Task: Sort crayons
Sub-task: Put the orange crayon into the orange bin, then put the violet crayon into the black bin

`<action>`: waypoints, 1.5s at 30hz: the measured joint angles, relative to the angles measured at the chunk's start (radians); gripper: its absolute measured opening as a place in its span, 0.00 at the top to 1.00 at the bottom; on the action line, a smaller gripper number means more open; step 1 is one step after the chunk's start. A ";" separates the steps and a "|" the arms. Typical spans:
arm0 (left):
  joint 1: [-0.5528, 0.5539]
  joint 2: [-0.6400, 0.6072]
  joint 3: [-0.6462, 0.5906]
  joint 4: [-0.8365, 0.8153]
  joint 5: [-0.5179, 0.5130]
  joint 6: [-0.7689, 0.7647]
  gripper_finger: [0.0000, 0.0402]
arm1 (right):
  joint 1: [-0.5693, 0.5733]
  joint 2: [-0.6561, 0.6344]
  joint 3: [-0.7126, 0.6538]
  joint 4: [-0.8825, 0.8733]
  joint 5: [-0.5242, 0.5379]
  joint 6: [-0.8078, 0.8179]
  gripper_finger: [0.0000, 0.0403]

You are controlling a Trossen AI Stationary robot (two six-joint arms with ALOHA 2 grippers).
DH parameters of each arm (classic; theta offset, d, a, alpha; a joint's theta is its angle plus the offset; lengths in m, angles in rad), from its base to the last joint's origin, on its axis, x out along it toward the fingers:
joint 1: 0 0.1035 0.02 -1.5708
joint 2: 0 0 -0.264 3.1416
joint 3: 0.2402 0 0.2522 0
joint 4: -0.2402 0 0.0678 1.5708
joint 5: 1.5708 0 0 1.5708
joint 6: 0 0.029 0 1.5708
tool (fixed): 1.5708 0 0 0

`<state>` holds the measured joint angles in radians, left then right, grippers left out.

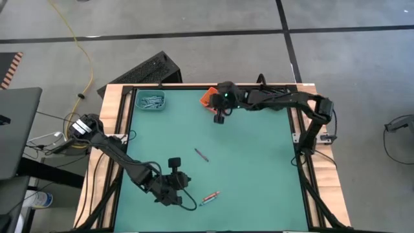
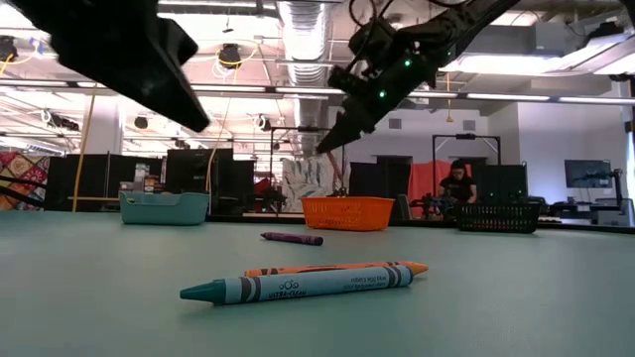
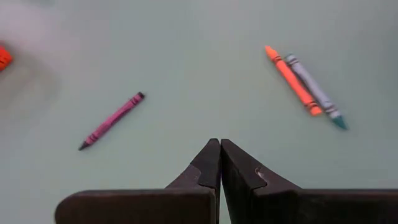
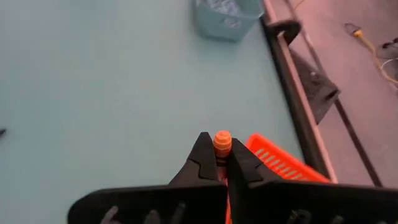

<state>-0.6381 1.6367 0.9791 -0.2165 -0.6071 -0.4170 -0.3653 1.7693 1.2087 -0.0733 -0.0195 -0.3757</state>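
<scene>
While the right gripper (image 4: 217,163) clenched an orange crayon (image 4: 222,142) over the orange bin (image 1: 208,97), left jaws shut empty; three crayons remained on the desk (image 1: 259,168).

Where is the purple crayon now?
In the high view, the purple crayon lies alone mid-table, between the orange bin and the orange and blue crayon pair.

Even overhead light, soft shadows, blurred edges in wrist views.

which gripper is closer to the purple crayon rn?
Left. The left gripper, shut and empty, hangs just toward the near side of the purple crayon. The right gripper, shut on an orange crayon, is farther off by the orange bin.
</scene>
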 joint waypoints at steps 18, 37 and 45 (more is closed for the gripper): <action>0.233 0.000 -0.020 -0.006 0.130 0.271 0.93 | -0.182 0.035 0.000 -0.036 -0.097 0.123 0.95; 0.422 0.000 -0.177 0.178 0.285 0.411 0.66 | -0.192 0.013 0.000 -0.067 -0.087 0.239 0.64; 0.443 0.000 -0.177 0.227 0.300 0.510 0.66 | -0.125 -0.064 0.000 -0.160 -0.086 0.238 0.62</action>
<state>-0.1954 1.6367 0.8021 0.0104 -0.3074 0.0934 -0.4902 1.7051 1.2084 -0.2337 -0.1055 -0.1374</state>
